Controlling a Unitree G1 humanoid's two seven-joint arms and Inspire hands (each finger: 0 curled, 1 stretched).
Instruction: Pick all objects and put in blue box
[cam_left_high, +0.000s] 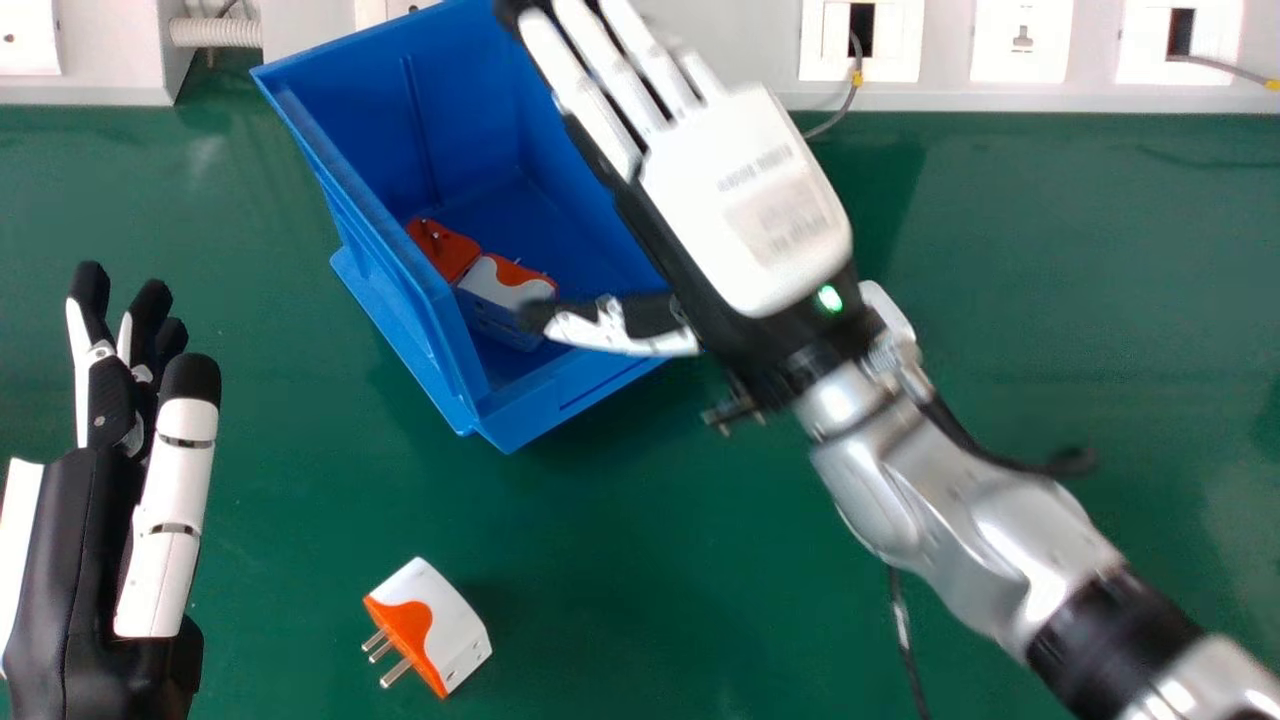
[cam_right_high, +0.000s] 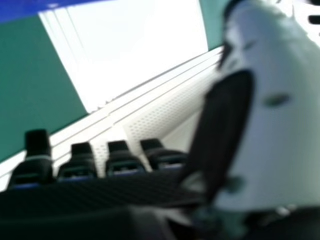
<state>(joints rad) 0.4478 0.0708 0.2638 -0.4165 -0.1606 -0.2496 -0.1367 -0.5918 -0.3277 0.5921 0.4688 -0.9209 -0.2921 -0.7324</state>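
right hand (cam_left_high: 750, 200) over blue box (cam_left_high: 360, 110), fingers straight | left hand (cam_left_high: 75, 560), fingers loose | white-orange plug (cam_left_high: 430, 625) on green counter (cam_left_high: 700, 560)

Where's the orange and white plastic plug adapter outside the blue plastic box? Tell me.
In the head view's lower left, the adapter lies on the green tabletop, right of the black and white left hand and nearer the robot than the box.

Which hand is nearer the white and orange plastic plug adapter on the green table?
Left: the left hand is left of the adapter; the right hand is farther, ahead and right, at the blue plastic box.
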